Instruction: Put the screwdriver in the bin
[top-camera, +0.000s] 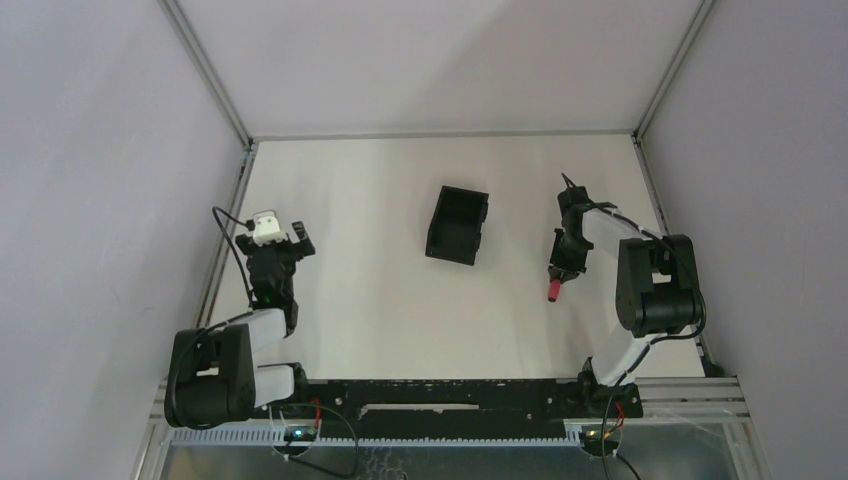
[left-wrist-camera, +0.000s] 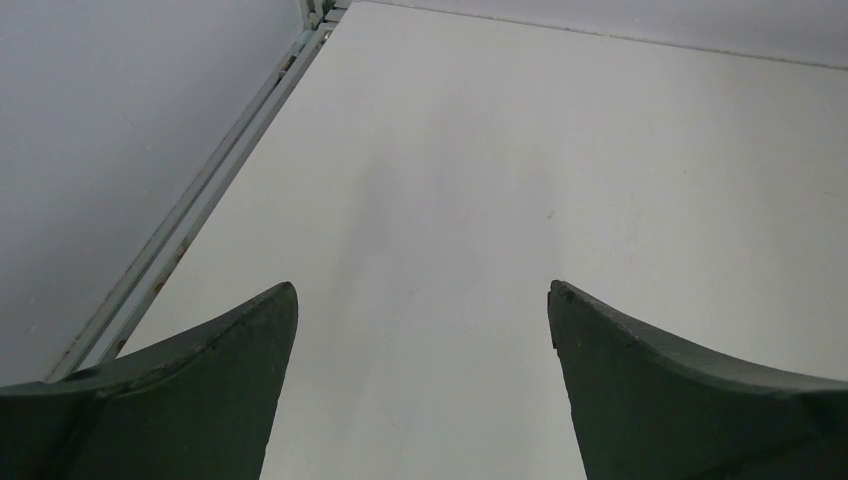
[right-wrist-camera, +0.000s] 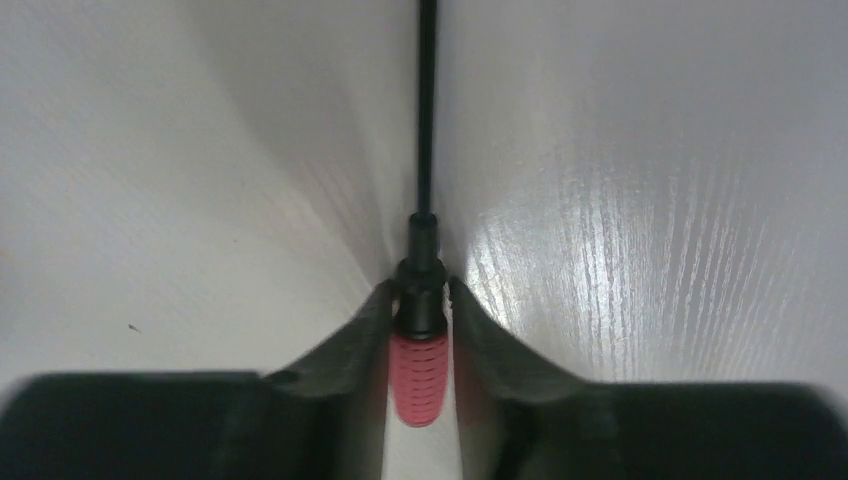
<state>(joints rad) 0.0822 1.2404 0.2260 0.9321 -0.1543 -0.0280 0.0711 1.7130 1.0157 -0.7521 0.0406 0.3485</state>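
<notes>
Screwdriver (right-wrist-camera: 420, 372) red, seemingly ribbed; bin (top-camera: 455, 250) black.

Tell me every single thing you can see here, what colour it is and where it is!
small red-handled screwdriver with a thin dark metal shaft: one, red and black, on the right side of the table
small black rectangular plastic bin: one, black, middle of the table towards the back, nothing visible inside
flat white table: one, white, under everything
plain grey walls: grey, around the table on the left, right and back
left gripper: one, dark fingers, open over bare table on the left side
right gripper: one, dark fingers, closed on the screwdriver's black collar
robot arms: two, black and white, bases at the near edge
</notes>
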